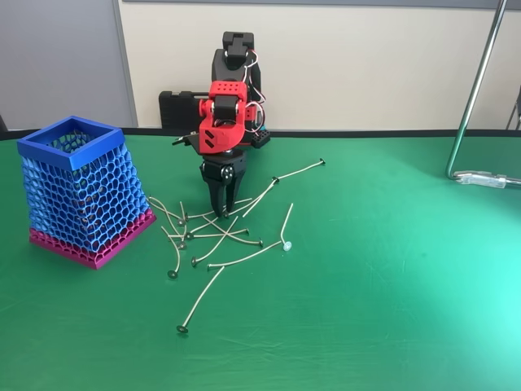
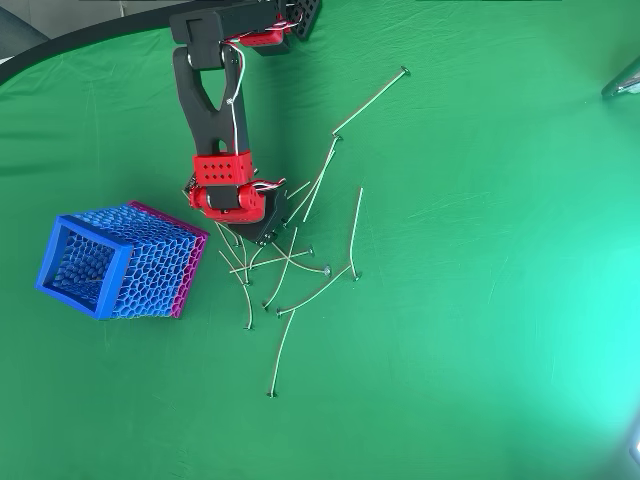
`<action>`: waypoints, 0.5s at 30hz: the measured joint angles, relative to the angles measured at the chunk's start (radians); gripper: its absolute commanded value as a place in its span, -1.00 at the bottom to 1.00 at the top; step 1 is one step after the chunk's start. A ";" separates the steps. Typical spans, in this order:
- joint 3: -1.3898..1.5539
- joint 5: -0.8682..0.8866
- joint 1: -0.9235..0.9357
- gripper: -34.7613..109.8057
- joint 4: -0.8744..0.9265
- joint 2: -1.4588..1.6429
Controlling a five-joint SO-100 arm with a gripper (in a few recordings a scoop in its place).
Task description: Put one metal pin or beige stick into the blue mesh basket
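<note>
Several thin beige metal pins (image 1: 244, 259) (image 2: 318, 290) lie scattered and crossed on the green table. The blue mesh basket (image 1: 81, 189) (image 2: 118, 265) with its pink base band stands to their left, apart from them. My red and black gripper (image 1: 221, 212) (image 2: 268, 238) points straight down into the far side of the pile. Its fingers (image 1: 215, 189) taper down to where several pins cross, and they seem to be closing on one pin there. That pin still rests on the table.
A metal stand leg (image 1: 468, 106) rises from the table at the far right, its foot (image 1: 487, 177) lying flat. One pin (image 1: 299, 171) (image 2: 370, 100) lies apart towards the back. Bare green cloth (image 1: 366, 309) spreads in front and to the right.
</note>
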 measured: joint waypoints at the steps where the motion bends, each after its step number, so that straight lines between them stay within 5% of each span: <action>1: 0.000 -0.002 0.000 -0.32 0.000 0.000; 15: 0.048 -0.005 -0.002 -0.39 -0.041 0.002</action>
